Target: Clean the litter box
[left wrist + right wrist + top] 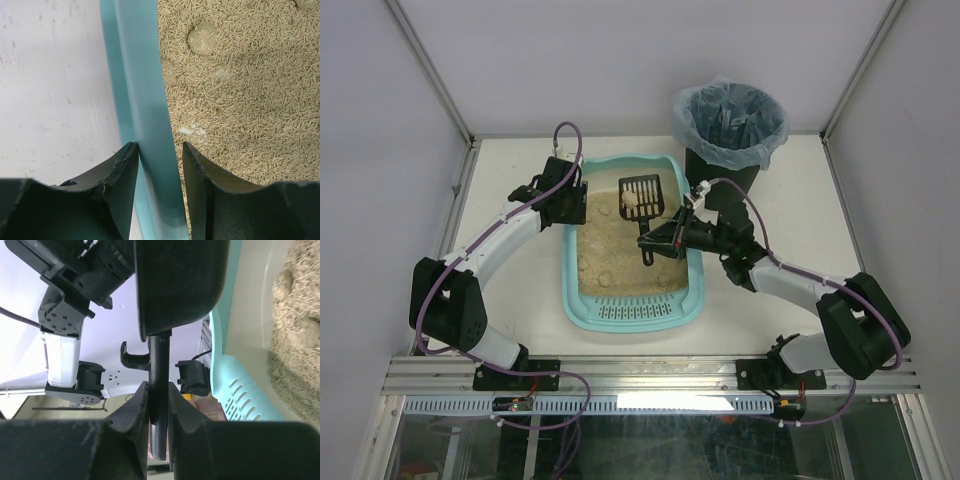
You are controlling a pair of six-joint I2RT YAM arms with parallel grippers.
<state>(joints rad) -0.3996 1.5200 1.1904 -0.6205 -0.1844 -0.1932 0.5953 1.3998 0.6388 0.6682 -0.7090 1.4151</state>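
The light teal litter box lies mid-table, filled with beige litter and several clumps. My left gripper is at its far left rim; in the left wrist view its jaws are part open astride the teal rim, with litter and a clump to the right. My right gripper is shut on the handle of the small black slotted scoop, which holds a pale clump over the box's far end. The right wrist view shows the handle pinched between the fingers.
The black round bin with a bluish bag liner stands at the back right, just beyond the box's far right corner. White walls and metal posts close in the table on three sides. The left arm's body shows in the right wrist view.
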